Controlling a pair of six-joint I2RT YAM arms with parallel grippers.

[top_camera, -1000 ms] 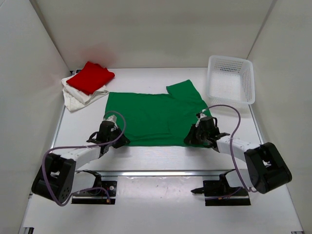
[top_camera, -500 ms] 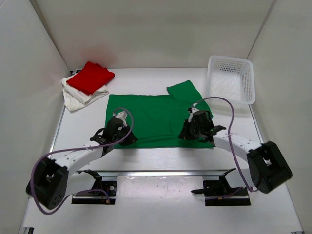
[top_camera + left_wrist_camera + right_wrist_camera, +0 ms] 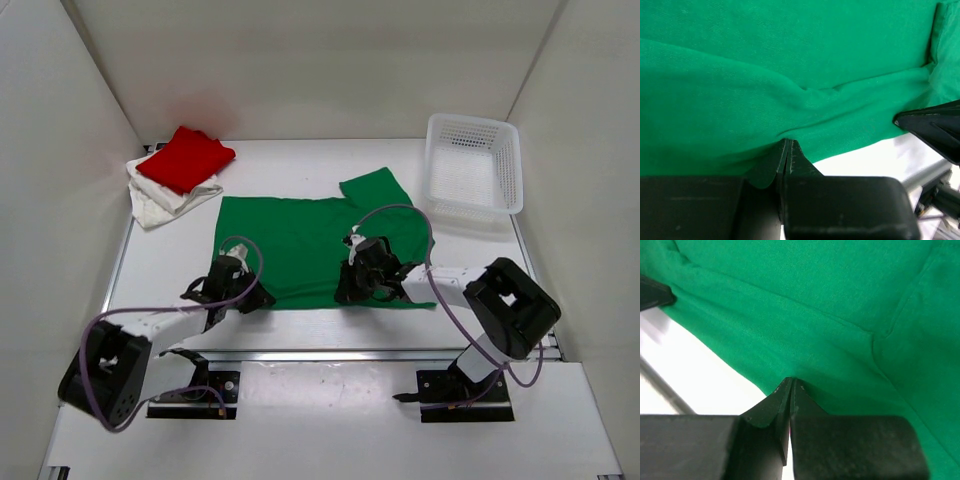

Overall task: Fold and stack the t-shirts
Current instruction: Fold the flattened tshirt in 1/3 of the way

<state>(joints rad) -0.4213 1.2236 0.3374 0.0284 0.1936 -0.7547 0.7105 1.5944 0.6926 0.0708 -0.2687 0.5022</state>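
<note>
The green t-shirt [image 3: 305, 240] lies spread flat in the middle of the table, one sleeve pointing to the far right. My left gripper [image 3: 243, 296] is shut on its near hem at the left, the cloth puckered at the tips in the left wrist view [image 3: 787, 142]. My right gripper [image 3: 354, 287] is shut on the near hem about the middle, as the right wrist view shows [image 3: 791, 380]. The red t-shirt [image 3: 186, 157] lies folded on the off-white t-shirt [image 3: 160, 203] at the far left.
A white perforated basket [image 3: 473, 165] stands at the far right. White walls close in the table on three sides. A metal rail [image 3: 330, 355] runs along the near edge by the arm bases.
My right gripper has slid left along the near hem, from right of the middle to the middle. My left gripper shifted slightly right and nearer. The hem lies a little closer to the near edge.
</note>
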